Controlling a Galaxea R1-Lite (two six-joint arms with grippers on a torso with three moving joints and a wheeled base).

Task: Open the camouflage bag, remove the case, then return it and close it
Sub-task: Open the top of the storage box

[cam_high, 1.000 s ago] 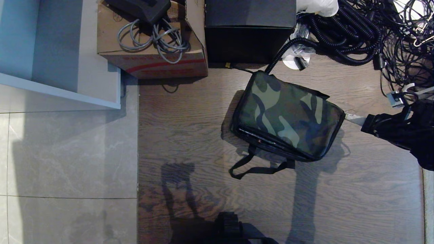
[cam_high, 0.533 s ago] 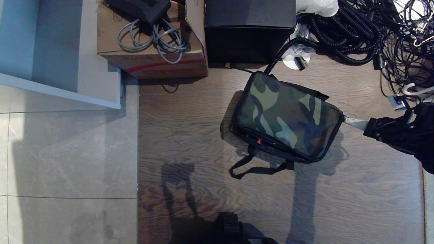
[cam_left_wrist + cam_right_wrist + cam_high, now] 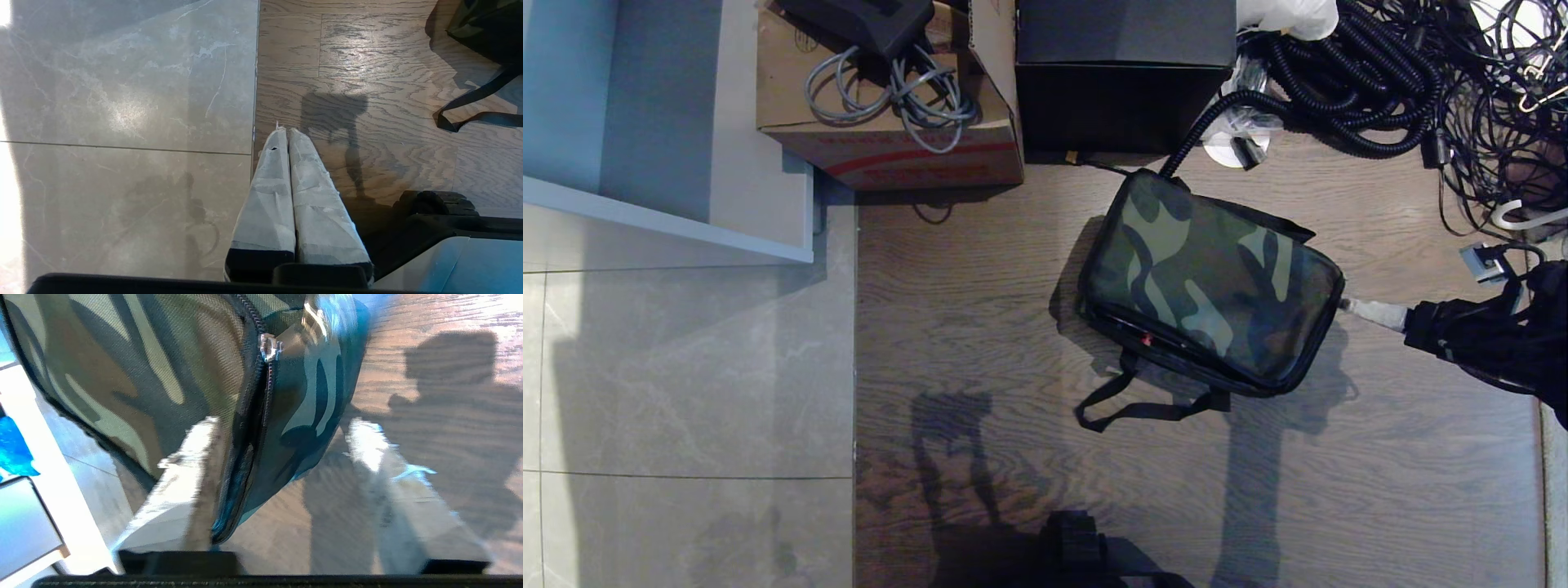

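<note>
The camouflage bag (image 3: 1209,282) lies flat on the wooden floor, lid down, its black shoulder strap (image 3: 1143,408) trailing toward me. At the bag's right end my right gripper (image 3: 1352,306) is open, its taped fingers spread either side of the bag's corner (image 3: 122,367). The silver zipper pull (image 3: 269,347) sits free further along the zip, past the fingertips (image 3: 204,428). The case is hidden. My left gripper (image 3: 286,130) hangs parked and shut over the seam between tile and wood, holding nothing.
A black cube box (image 3: 1123,73) and a cardboard box (image 3: 890,122) with grey cables stand behind the bag. A tangle of black cables (image 3: 1421,73) fills the far right. A white cabinet (image 3: 670,122) is at the far left. My base (image 3: 1086,547) is at the near edge.
My right gripper has gone from shut to open and drawn back a little from the bag's right end. The bag's end has settled slightly leftward.
</note>
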